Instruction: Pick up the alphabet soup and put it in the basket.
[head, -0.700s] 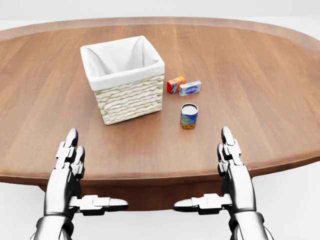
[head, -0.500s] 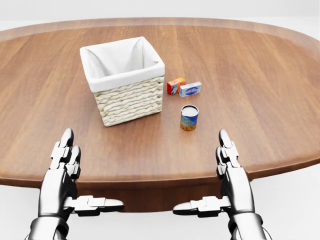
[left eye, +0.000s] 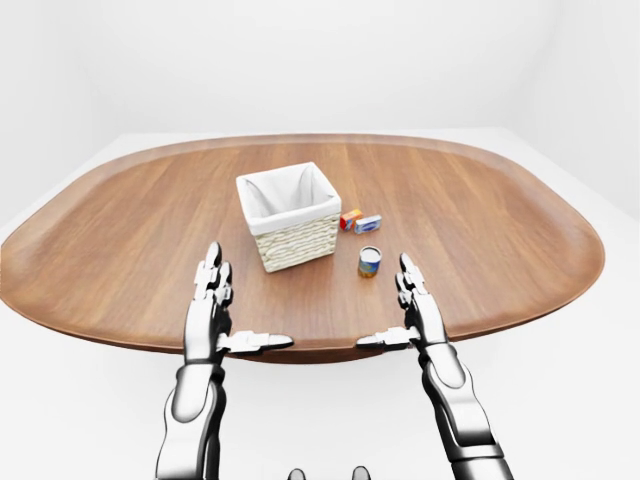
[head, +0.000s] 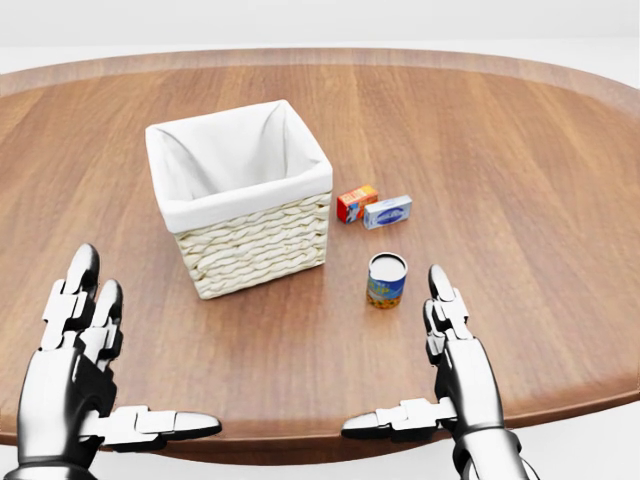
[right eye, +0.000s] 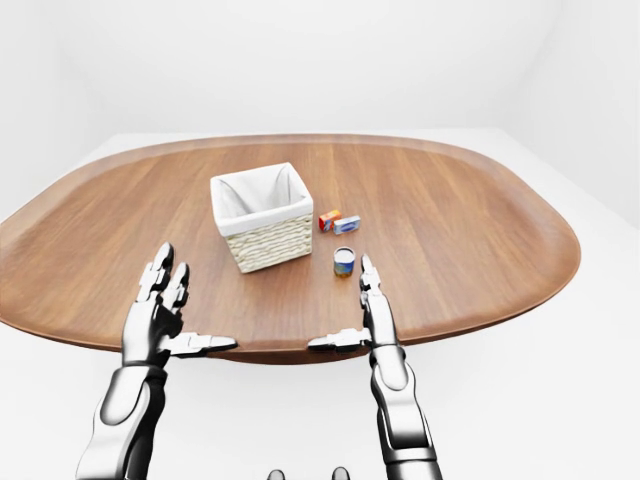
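The alphabet soup can (head: 386, 279), blue and yellow with a pale lid, stands upright on the wooden table (head: 500, 150), right of the basket. The woven basket (head: 255, 255) has a white cloth liner, and nothing shows inside it. My right hand (head: 395, 350) is open to the lower right of the can in the head view. Its fingers (head: 445, 300) point up the view close to the can's right side, apart from it, and the thumb points left. My left hand (head: 145, 345) is open at the lower left, below the basket, holding nothing.
A small orange box (head: 356, 203) and a blue-and-white box (head: 387, 211) lie side by side just above the can, right of the basket. The table's near edge (head: 300, 440) runs under both hands. White floor surrounds the oval table (left eye: 520, 200).
The whole picture has shifted: the camera moved closer to the table, so the basket, boxes and can sit lower and larger. Both hands now reach over the table edge, still open.
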